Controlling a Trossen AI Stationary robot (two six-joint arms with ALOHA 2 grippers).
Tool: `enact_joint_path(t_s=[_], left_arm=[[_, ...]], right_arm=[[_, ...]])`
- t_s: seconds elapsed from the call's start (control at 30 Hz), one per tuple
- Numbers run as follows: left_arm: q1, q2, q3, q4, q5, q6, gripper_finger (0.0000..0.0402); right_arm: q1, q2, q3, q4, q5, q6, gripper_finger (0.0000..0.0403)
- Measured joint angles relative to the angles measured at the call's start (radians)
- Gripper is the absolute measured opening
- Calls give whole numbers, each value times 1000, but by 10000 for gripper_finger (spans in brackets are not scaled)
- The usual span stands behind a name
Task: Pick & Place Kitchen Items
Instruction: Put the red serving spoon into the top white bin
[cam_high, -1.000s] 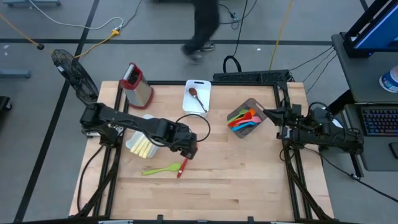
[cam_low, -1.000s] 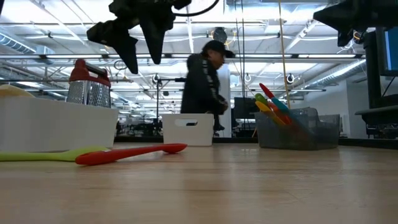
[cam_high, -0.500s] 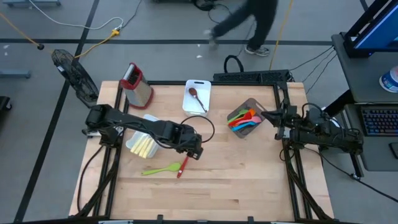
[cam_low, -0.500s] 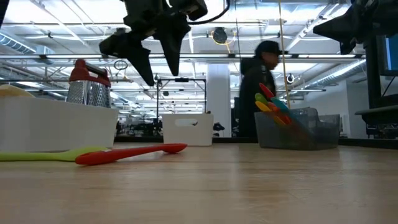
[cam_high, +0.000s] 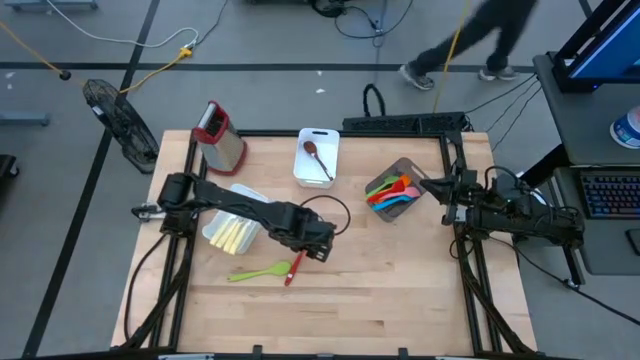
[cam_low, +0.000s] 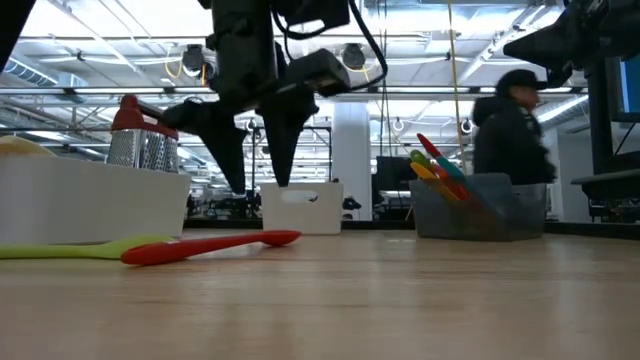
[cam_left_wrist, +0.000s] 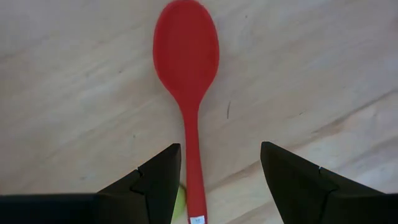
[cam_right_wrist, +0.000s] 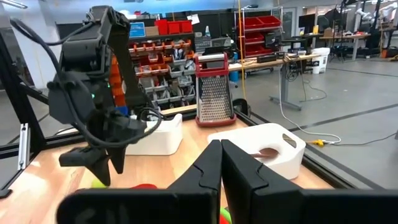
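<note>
A red spoon (cam_left_wrist: 186, 62) lies flat on the wooden table, bowl toward the far side, its handle end over a green utensil (cam_high: 256, 271). My left gripper (cam_left_wrist: 221, 149) hangs open a little above the spoon's handle, pointing down. One finger stands on each side of the handle without touching it. In the low view the left gripper (cam_low: 257, 187) is well clear of the red spoon (cam_low: 210, 246). My right gripper (cam_high: 432, 185) waits shut at the table's right edge, held level beside the grey bin (cam_high: 396, 190) of coloured utensils.
A white bin (cam_high: 228, 232) with pale-yellow cutlery sits beneath the left arm. Another white bin (cam_high: 317, 155), holding a brown spoon, stands at the far middle. A steel grater (cam_high: 220, 135) is at the far left. A person (cam_low: 512, 130) walks beyond the table.
My left gripper has come down, shifting a little toward the table's right and near side, to just above the red spoon; its fingers stay open. The person behind the table has walked to the right.
</note>
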Motion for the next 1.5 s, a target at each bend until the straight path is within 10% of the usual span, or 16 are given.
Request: enact_joint_path(t_s=[0.93,1.33,1.5], left_arm=[[-60,163,-20,21,31,109,225],[-38,175,-25,48,47,95,23],[-27,177,-9,33,90,85,29]], right_arm=[[0,0,1,8,0,0,4],[0,0,1,15,4,0,4],[0,0,1,15,4,0,4]])
